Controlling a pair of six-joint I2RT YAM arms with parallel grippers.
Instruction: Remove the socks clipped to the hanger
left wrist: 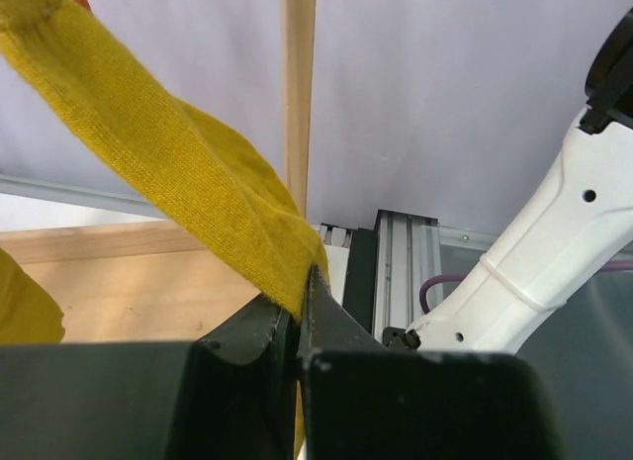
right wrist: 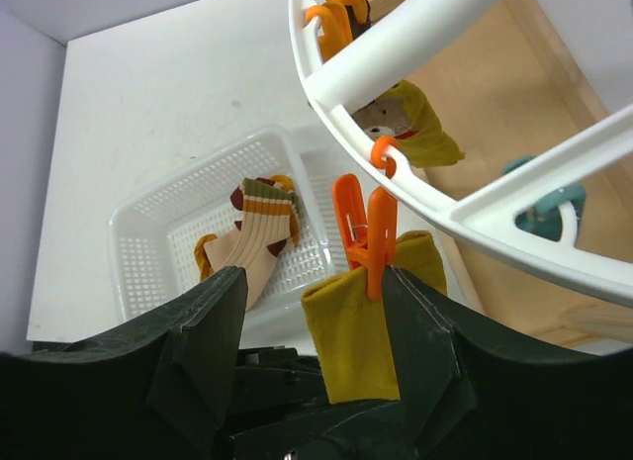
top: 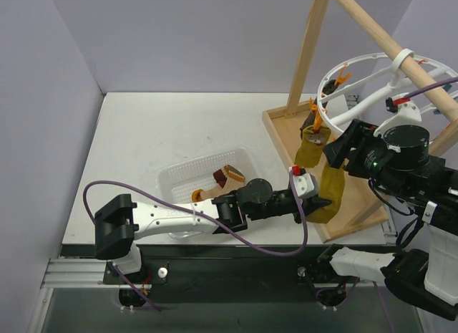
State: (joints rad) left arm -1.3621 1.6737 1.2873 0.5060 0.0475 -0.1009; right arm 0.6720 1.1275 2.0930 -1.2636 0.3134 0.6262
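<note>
A yellow sock (right wrist: 361,331) hung from an orange clip (right wrist: 364,237) on the rim of the hanger (right wrist: 396,45), which sat tilted on the wooden pole (top: 372,25) at the right of the table. A second yellow sock (top: 313,147) was clipped just beside it, further round the ring. The basket (right wrist: 129,218) lay below and to the left, with a striped sock (right wrist: 259,237) already in it.

The left gripper (left wrist: 302,292) was shut on the lower end of the sock, pinching only a narrow edge of the fabric, and the sock ran taut from there up towards the clip. The right gripper (right wrist: 315,302) had its jaws apart, one on each side of the clip and the sock's top. The right-hand finger looked very close to the clip, though I could not tell whether it touched.

The main risk seemed to be timing. If the left arm pulled before the clip was squeezed open, the sock would probably stretch and drag the ring, and the hanger could swing or slip along the pole. If the right jaws closed on the clip's biting end or on the fabric itself, the clip would likely hold tighter. The thin pinch below could also slip free under tension, dropping that end short of the basket.
</note>
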